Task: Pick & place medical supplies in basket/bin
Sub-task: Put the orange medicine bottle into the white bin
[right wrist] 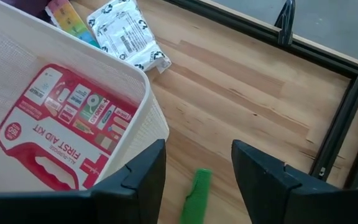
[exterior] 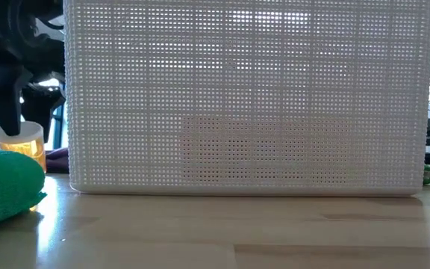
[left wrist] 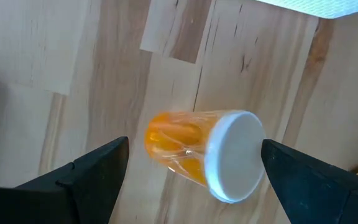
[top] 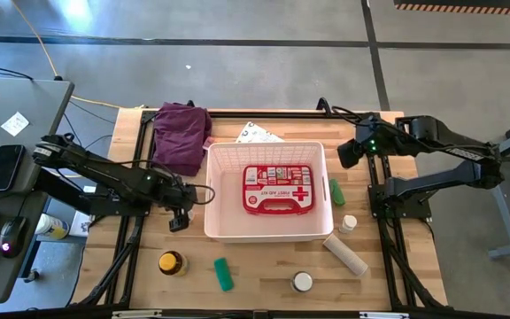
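Left tool [top: 179,218] low, fingers spread wide, right tool [top: 348,152] raised, fingers apart and empty

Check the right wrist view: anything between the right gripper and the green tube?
No. In that view the right gripper stands open above the green tube, beside the basket; only bare table shows between them.

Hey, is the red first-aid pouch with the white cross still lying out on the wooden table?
No, the red first-aid pouch lies flat inside the white slotted plastic basket, not on the wooden table.
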Robot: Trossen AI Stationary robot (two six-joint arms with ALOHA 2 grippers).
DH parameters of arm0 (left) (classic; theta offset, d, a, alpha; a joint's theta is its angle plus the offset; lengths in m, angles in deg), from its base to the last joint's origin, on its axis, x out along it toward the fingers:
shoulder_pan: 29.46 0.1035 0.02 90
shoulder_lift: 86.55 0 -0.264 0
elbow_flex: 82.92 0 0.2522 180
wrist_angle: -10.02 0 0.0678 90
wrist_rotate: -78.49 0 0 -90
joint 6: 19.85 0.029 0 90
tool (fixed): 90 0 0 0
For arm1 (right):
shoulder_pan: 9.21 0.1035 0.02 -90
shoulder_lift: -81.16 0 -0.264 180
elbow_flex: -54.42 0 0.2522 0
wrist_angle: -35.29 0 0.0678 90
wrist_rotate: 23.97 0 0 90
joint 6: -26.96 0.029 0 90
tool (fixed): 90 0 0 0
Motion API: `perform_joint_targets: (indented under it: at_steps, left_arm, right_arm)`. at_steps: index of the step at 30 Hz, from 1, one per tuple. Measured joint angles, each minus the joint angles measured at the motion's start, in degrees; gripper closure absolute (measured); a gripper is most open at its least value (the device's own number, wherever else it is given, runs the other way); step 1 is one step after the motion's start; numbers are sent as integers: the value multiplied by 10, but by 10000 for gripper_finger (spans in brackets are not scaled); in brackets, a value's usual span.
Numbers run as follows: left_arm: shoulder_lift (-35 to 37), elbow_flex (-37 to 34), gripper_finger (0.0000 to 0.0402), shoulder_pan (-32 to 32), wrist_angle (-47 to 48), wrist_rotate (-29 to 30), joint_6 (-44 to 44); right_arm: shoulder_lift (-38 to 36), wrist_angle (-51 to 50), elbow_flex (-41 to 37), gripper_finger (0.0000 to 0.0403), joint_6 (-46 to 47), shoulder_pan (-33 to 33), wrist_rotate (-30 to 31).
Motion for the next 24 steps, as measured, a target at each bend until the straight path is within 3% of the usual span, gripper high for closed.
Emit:
perform_joint_targets:
  at_steps: [18,24]
  left_arm:
    - [0,0,2,0,-19,-4,-3]
    - [0,-15,2,0,-25,-30,45]
  right_arm:
    - [0,-5,0,229,0,0,-1]
    - [0,-5,0,229,0,0,-3]
